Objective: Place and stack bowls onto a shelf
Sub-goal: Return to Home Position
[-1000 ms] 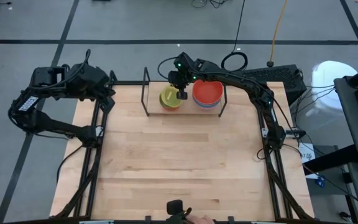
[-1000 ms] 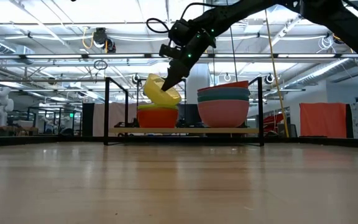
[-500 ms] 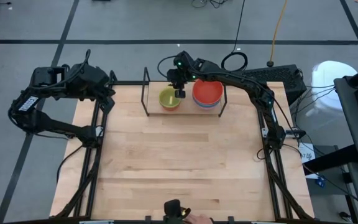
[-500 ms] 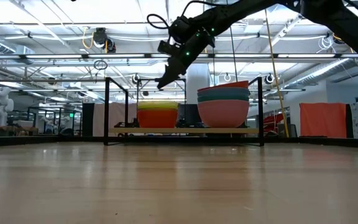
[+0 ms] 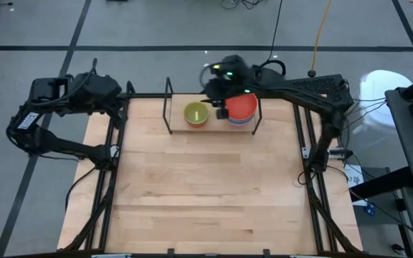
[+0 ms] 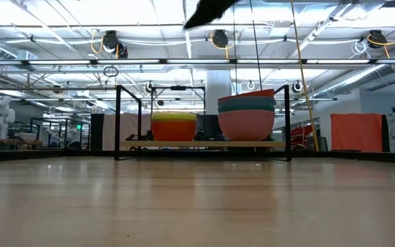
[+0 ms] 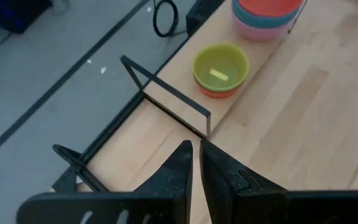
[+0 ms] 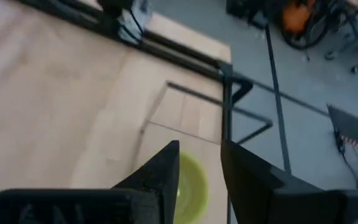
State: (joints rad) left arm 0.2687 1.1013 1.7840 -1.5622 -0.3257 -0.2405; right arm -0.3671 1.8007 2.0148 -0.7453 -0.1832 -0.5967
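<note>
Since half a second ago the right gripper (image 8: 199, 149) has risen clear of the shelf (image 6: 204, 145), its fingers spread and empty. The yellow bowl (image 5: 196, 113) sits nested on its stack at the 12 o'clock edge of the table (image 5: 206, 193). The red bowl (image 5: 241, 106) tops the stack at its 3 o'clock. The left gripper (image 7: 196, 163), fingers nearly pressed together, waits at 10 o'clock.

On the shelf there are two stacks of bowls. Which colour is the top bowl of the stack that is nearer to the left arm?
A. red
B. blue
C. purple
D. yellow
D: the yellow bowl tops that stack on the shelf, over an orange bowl; the red bowl tops the other stack. The right gripper hangs high above the shelf, jaws open; the left gripper waits by the table's rear left corner.
</note>
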